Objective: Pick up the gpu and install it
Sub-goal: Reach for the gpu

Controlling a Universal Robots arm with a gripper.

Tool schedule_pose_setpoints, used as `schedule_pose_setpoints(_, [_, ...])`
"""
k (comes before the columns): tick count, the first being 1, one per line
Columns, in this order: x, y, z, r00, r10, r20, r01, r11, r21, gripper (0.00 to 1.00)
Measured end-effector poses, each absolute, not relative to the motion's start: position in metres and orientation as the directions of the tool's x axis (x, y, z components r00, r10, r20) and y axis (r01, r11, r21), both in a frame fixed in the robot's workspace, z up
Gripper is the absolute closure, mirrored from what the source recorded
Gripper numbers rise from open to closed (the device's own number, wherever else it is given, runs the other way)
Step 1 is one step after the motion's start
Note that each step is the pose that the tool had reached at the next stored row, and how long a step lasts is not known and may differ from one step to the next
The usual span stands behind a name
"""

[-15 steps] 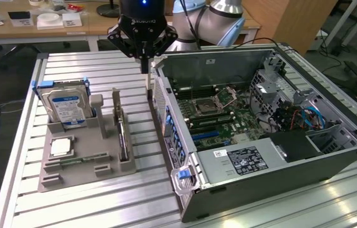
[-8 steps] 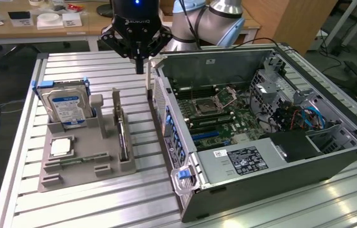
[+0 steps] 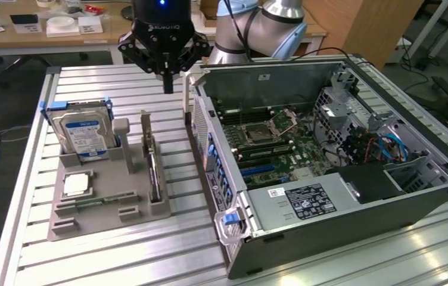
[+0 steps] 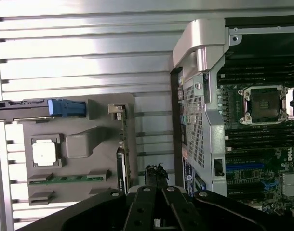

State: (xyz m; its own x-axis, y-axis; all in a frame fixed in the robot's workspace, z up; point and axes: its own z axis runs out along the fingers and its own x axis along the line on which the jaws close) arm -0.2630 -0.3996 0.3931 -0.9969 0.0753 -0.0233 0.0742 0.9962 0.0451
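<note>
Your gripper hangs high with its fingers clenched together on nothing, tips pointing straight down, so nothing is grasped yet. Taking the exterior view as a clock face, the gripper is at about 11 o'clock. The gpu is toward 8 o'clock, roughly at the gripper's own 6 o'clock and well below it. The gpu stands on its long edge in the slots of the grey fixture, sliver-thin from here. That pose likely leaves its upper edge free for a pinch from above. In the wrist view the closed tips sit just beside the gpu, over the bare strip between fixture and computer case, not over the card. The hard drive stands upright at the fixture's 10 o'clock corner, apart from the gpu. The memory stick stands on its long edge near 7 o'clock. The computer case lies on its side at 3 o'clock with the motherboard facing up, probably so a card can drop straight in. Install not started.
</note>
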Motion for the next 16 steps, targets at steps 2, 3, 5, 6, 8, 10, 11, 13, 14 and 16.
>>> schedule_pose_setpoints(2, [-0.266,-0.400,0.393,-0.997,0.075,-0.023,0.074,0.996,0.045,0.89])
schedule_pose_setpoints(3, [-0.267,-0.400,0.393,-0.997,0.075,-0.023,0.074,0.996,0.045,0.89])
schedule_pose_setpoints(5, [-0.270,-0.400,0.393,-0.997,0.075,-0.023,0.074,0.996,0.045,0.89])
schedule_pose_setpoints(6, [-0.271,-0.400,0.393,-0.997,0.075,-0.023,0.074,0.996,0.045,0.89])
schedule_pose_setpoints(8, [-0.274,-0.400,0.393,-0.997,0.075,-0.023,0.074,0.996,0.045,0.89])
schedule_pose_setpoints(10, [-0.277,-0.400,0.393,-0.997,0.075,-0.023,0.074,0.996,0.045,0.89])
schedule_pose_setpoints(11, [-0.278,-0.400,0.393,-0.997,0.075,-0.023,0.074,0.996,0.045,0.89])
schedule_pose_setpoints(13, [-0.281,-0.400,0.393,-0.997,0.075,-0.023,0.074,0.996,0.045,0.89])
schedule_pose_setpoints(14, [-0.283,-0.400,0.393,-0.997,0.075,-0.023,0.074,0.996,0.045,0.89])
schedule_pose_setpoints(16, [-0.285,-0.400,0.393,-0.997,0.075,-0.023,0.074,0.996,0.045,0.89])
